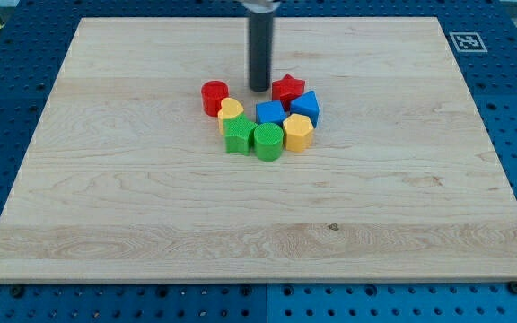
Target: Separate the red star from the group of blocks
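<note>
The red star [287, 88] sits at the top right of a tight cluster of blocks near the board's middle. My tip [258, 89] rests on the board just left of the star, close to it, between the star and the red cylinder [214, 96]. Below the star are two blue blocks [305, 105] [270, 112]. A yellow block [231, 111] sits below the red cylinder. A green star-like block [238, 135], a green cylinder [267, 141] and a yellow hexagonal block [298, 131] form the cluster's bottom row.
The wooden board [151, 215] lies on a blue perforated table. A black-and-white marker [466, 40] sits at the board's top right corner.
</note>
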`<state>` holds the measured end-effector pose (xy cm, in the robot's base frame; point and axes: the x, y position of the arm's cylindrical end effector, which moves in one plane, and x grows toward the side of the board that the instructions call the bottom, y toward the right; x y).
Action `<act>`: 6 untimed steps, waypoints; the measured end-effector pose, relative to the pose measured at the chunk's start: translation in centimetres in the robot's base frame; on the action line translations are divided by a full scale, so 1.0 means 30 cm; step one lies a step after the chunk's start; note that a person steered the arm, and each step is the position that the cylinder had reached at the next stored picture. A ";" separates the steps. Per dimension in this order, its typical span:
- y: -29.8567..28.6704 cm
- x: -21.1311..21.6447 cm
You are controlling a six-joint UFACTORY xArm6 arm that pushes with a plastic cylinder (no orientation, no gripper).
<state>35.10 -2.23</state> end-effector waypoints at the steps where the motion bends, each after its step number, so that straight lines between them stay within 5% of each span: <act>1: -0.020 0.050; 6: 0.537 0.086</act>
